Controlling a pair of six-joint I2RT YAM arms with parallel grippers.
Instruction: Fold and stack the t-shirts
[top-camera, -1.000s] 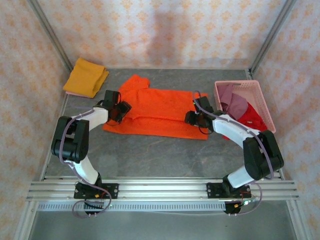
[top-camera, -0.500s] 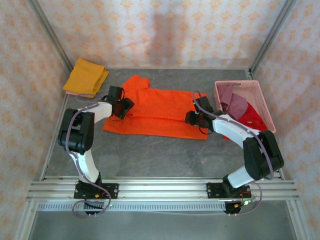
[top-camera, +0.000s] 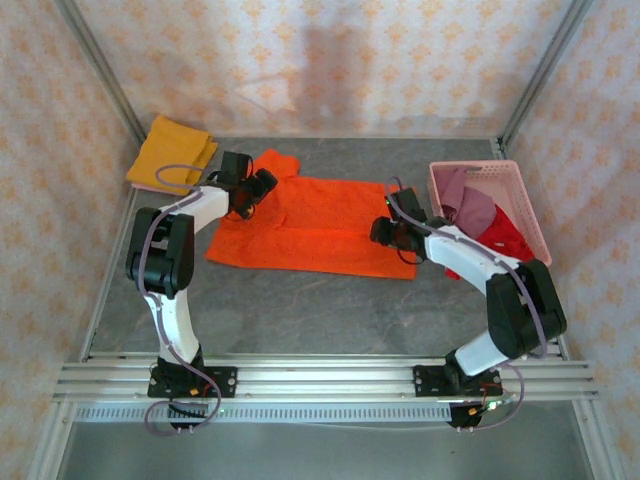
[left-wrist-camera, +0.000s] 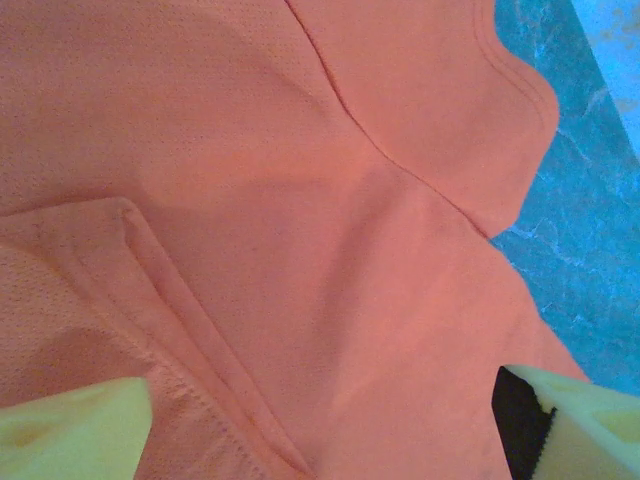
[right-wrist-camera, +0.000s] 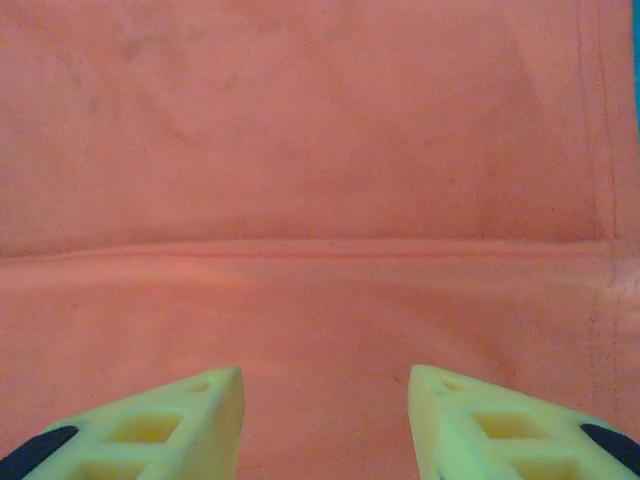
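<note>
The left hand (top-camera: 256, 186) has moved across the orange t-shirt (top-camera: 320, 225) toward the far edge of the desk (top-camera: 300, 310) and is now at the sleeve (top-camera: 272, 163). Its jaws, narrower before, now stand wide apart over the cloth.

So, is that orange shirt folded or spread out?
Partly folded: the orange shirt lies flat, one long edge doubled over along a crease, a sleeve sticking out.

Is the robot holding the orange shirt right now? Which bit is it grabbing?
Nothing is held. The left end effector and right end effector both hover open over the orange t-shirt, pinching no cloth.
</note>
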